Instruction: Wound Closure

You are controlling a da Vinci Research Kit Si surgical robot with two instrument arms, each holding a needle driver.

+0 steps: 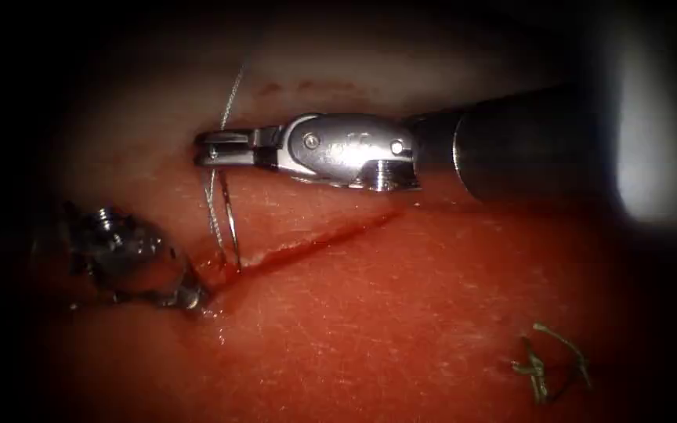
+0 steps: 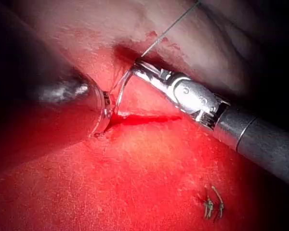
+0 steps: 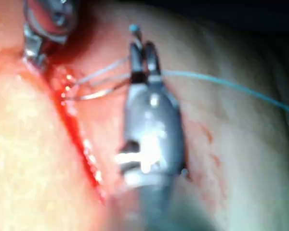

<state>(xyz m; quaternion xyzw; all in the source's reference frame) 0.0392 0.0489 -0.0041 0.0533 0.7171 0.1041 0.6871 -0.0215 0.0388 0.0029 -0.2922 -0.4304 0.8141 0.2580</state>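
The right tool [image 1: 211,147] comes in from the right, its shaft nearly level, and its jaws are closed on the needle [image 1: 231,223] at the needle's upper end, where the thread [image 1: 233,94] leaves it and runs up and away over the far tissue. From that grip the needle curves down toward the near side, its long axis close to upright in the endoscope view, and its lower end meets the left end of the cut [image 1: 315,243]; I cannot tell whether the point is buried there. A strand of thread hangs beside the needle along the same line. The left tool [image 1: 193,296] sits low at the left, its tip touching the tissue [image 1: 401,329] just beside that same end of the cut; its jaw state is unclear. So the needle lies straight below the right tool, between the two tips, with the left tool nearer its lower end. Cut ends of thread [image 1: 546,364] lie well apart, near right.
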